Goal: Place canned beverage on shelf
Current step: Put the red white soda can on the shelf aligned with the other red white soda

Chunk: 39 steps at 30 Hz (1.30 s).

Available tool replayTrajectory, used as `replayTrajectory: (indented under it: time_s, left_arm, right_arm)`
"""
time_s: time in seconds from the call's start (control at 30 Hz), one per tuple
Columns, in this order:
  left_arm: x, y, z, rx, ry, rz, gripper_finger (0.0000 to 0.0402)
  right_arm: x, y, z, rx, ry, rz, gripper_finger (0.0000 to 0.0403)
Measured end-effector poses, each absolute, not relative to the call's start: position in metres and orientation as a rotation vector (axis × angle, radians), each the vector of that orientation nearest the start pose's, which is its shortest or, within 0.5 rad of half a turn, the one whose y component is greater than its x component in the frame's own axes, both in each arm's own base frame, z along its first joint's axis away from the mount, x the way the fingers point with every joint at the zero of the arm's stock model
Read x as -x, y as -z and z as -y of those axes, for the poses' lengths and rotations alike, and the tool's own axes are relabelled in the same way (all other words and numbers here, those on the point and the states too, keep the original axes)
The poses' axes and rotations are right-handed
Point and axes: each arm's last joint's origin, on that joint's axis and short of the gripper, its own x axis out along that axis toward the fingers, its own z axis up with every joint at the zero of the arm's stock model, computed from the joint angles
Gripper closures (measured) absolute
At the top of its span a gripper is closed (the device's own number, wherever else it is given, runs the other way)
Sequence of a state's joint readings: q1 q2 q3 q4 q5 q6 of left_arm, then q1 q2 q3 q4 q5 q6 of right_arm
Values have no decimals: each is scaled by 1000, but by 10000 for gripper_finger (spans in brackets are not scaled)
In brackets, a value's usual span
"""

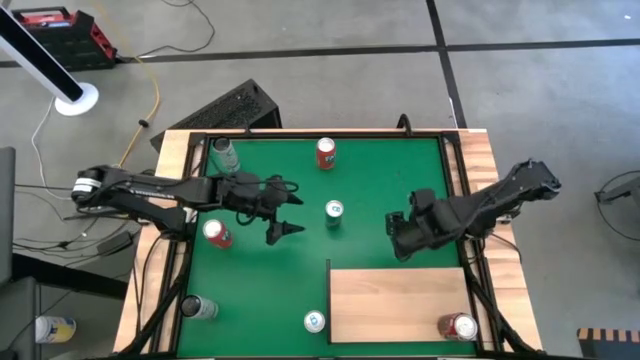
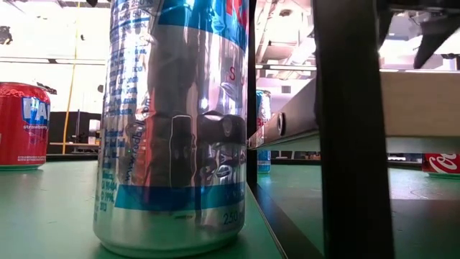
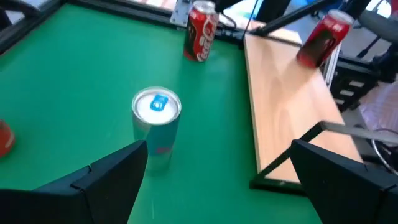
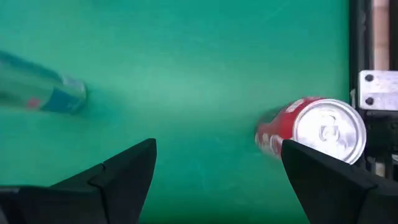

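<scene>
Approach step: left gripper (image 1: 285,215) is open, empty, aimed at silver can (image 1: 334,211) at its 3 o'clock. Right gripper (image 1: 400,235) held open near shelf (image 1: 400,305). Next, can to be straddled and gripped.

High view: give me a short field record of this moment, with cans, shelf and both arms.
shelf: pale wood panel on the green mat, near-right corner
can on shelf: one red can, at its right end
cans on mat: seven, all upright
middle can: silver with blue tab, between the two arms
left pincer: open, empty, facing the middle can
right pincer: open, empty, just above the shelf's far edge
</scene>
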<state>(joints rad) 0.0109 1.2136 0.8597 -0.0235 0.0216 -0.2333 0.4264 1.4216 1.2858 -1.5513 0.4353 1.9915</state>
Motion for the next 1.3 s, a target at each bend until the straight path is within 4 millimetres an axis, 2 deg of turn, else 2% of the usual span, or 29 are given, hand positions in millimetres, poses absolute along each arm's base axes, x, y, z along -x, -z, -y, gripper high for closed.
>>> replayTrajectory:
  time_s: [0.13, 0.23, 0.57, 0.77, 0.97, 1.13, 1.3]
  left_arm:
    - [-276, -283, -2, 287, -41, -355, 22]
    - [-280, -278, -3, 320, -53, -372, 22]
    - [-285, -284, -4, 330, -70, -277, 22]
    - [-286, -289, -6, 331, -144, -219, 22]
    - [-287, -296, 0, 241, -115, -184, 22]
    - [-289, -310, 6, 153, -137, -143, 22]
    - [-294, -312, 6, 137, -161, -145, 22]
  right_arm:
    - [-195, -291, -95, -928, 1345, -789, 35]
    - [-188, -294, -99, -947, 1326, -773, 35]
    - [-188, -304, -81, -880, 1232, -814, 35]
    - [-197, -313, -76, -831, 1069, -720, 35]
    - [-199, -321, -71, -797, 980, -686, 35]
    - [-190, -323, -71, -837, 1011, -675, 35]
    - [-181, -313, -81, -883, 1192, -648, 35]
